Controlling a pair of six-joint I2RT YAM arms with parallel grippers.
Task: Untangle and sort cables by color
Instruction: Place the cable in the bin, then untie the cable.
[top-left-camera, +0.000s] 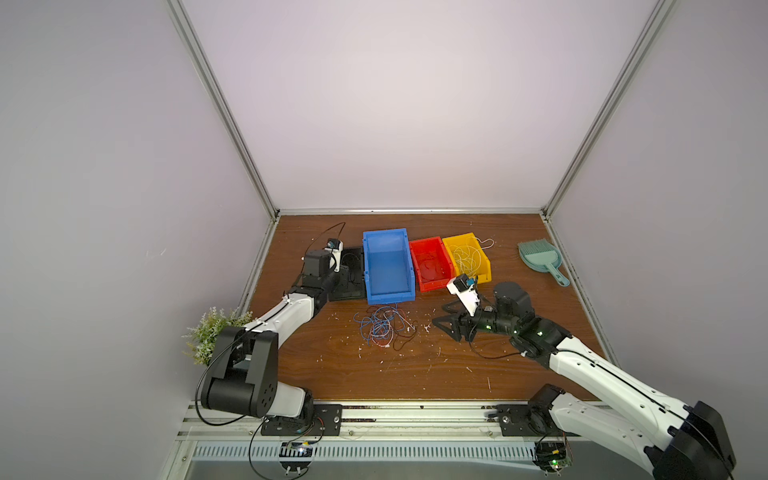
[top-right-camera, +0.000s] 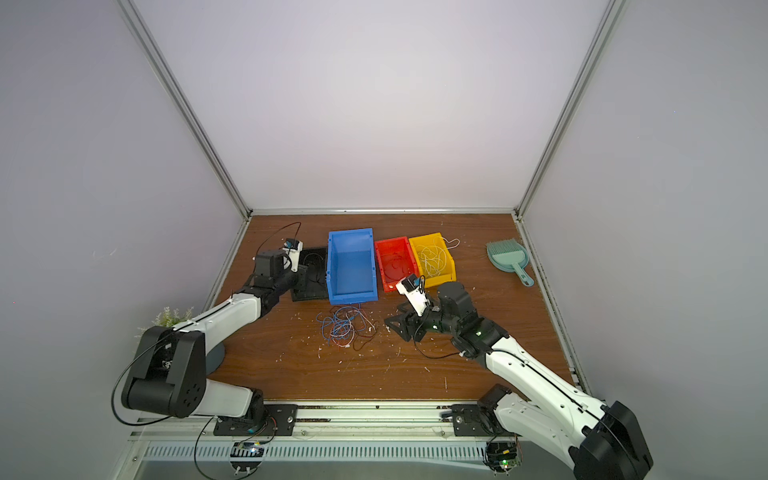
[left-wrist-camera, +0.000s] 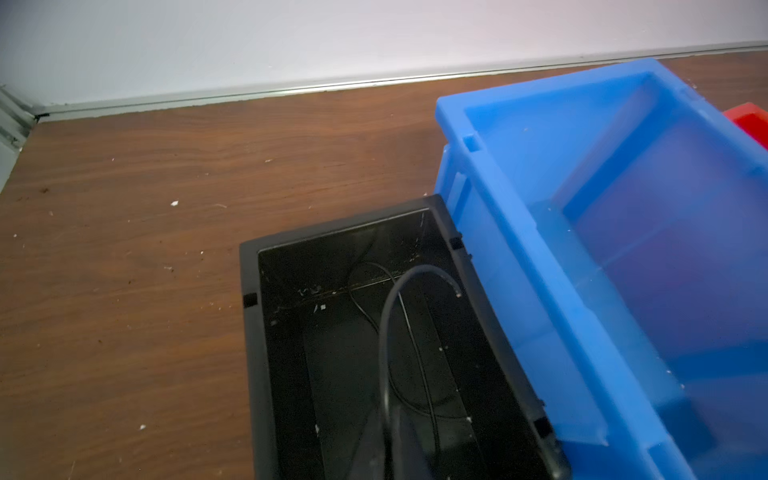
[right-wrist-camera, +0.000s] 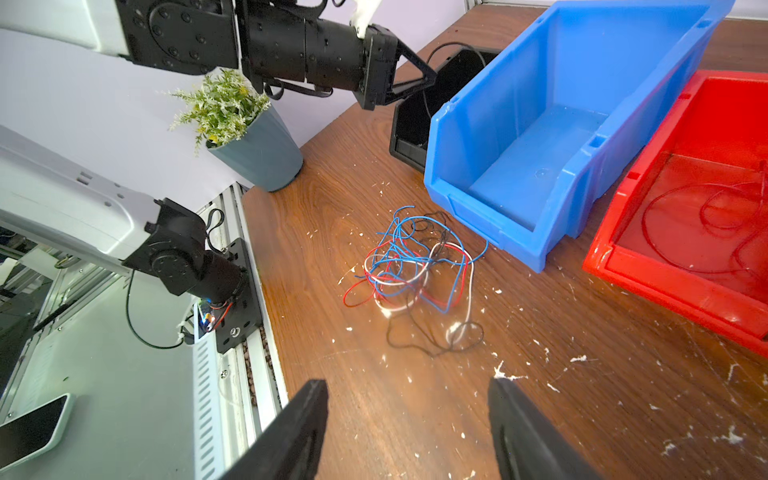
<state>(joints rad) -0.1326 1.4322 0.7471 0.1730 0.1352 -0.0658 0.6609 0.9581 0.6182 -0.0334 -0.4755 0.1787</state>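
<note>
Black-fingered right gripper (right-wrist-camera: 407, 386) gapes empty near the tangle (right-wrist-camera: 415, 266) on the table (right-wrist-camera: 582, 395), left gripper (right-wrist-camera: 432, 77) — narrow, grip unclear — hangs a black cable (left-wrist-camera: 385, 332) into the black bin (left-wrist-camera: 248, 374); red cables (right-wrist-camera: 643, 220) and white cables (top-left-camera: 465, 255) lie binned — blue bin (top-left-camera: 388, 266) empty, much sorting seemingly left.

Wood desk (top-left-camera: 457, 374) w/ white scraps (top-left-camera: 426, 328). Back row, L to R: black bin (top-left-camera: 348, 296), blue bin (top-left-camera: 384, 233), red bin (top-left-camera: 424, 242), yellow bin (top-left-camera: 458, 237), teal dustpan (top-left-camera: 538, 257). Tangled cables (top-left-camera: 382, 328) lie just before blue bin; potted plant (top-left-camera: 212, 332) at L edge.
</note>
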